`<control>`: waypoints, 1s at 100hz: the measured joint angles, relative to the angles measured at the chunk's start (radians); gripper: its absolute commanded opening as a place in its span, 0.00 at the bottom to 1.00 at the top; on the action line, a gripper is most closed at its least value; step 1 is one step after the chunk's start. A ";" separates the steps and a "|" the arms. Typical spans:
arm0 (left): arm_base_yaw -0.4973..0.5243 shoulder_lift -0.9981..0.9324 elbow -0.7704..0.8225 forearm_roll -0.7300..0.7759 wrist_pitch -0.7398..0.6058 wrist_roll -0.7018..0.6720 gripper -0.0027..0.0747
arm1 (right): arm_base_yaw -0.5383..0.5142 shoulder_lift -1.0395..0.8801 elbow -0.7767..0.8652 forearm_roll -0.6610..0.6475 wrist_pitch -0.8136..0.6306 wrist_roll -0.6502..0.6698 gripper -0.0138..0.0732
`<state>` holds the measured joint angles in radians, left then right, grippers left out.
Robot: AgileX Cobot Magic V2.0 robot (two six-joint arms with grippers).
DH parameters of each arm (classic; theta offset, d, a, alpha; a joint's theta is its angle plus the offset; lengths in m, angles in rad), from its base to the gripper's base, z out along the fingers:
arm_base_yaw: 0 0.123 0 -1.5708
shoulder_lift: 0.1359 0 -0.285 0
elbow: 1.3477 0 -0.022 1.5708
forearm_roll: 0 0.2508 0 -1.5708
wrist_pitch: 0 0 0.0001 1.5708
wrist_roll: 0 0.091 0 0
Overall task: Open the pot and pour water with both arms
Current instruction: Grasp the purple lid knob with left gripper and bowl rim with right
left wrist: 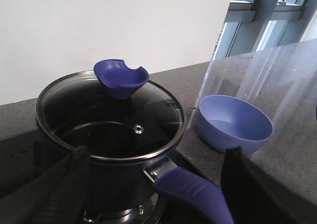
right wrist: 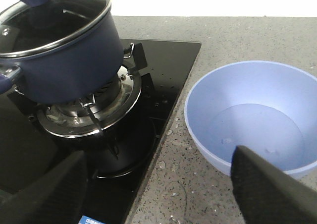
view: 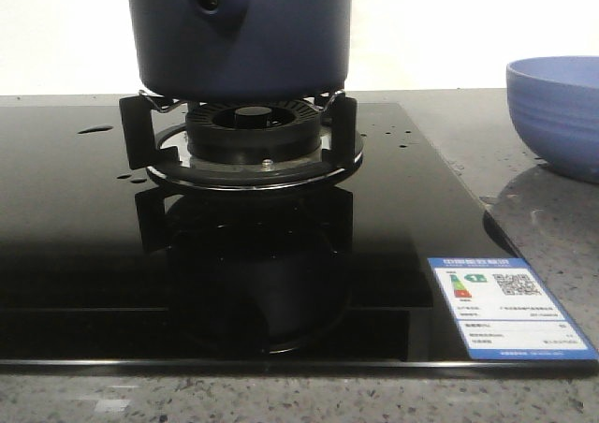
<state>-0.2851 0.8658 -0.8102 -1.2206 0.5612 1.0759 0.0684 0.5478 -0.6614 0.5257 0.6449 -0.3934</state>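
Two grippers, both with jaws spread wide and nothing between the pads. Left gripper (left wrist: 153, 184): its black fingers (left wrist: 67, 184) sit either side of the pot's blue handle (left wrist: 190, 192), not closed on it; can't tell if a pad touches the pot wall. Right gripper (right wrist: 158, 189): its fingers (right wrist: 270, 189) hang above the counter (right wrist: 237, 38), one over the stove's glass edge, one over the near rim of the bowl, touching neither as far as I can see.

Pot (view: 239, 35) sits on the burner (view: 251, 133) of the black glass stove (view: 84, 245), on the metal pan support. Glass lid (left wrist: 111, 117) is on the pot, blue knob (left wrist: 121, 79) on top, small steam vent visible. Round hole on a stub of the pot wall faces the front camera.

Light blue bowl (right wrist: 252, 117) stands on the counter just right of the stove, apart from the pot, and looks to hold a little clear water.

Sticker (view: 510, 306) on the stove's front right corner: energy-label style, coloured arrows, QR code, Chinese text too small to read. Water drops on the glass near the burner.
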 measured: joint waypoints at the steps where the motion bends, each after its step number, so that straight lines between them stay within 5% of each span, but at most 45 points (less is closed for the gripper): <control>1: 0.000 0.006 -0.003 -0.008 0.003 0.010 0.69 | 0.000 0.000 0.000 0.000 0.000 0.000 0.78; 48: 0.000 0.372 -0.228 -0.112 0.064 0.186 0.69 | 0.000 0.000 0.000 0.002 0.003 0.000 0.78; 100: -0.017 0.600 -0.412 -0.114 0.082 0.200 0.69 | 0.000 0.000 0.000 0.002 0.003 0.000 0.78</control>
<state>-0.3023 1.4661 -1.2222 -1.3349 0.6434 1.2757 0.0684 0.5478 -0.6614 0.5280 0.6478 -0.3934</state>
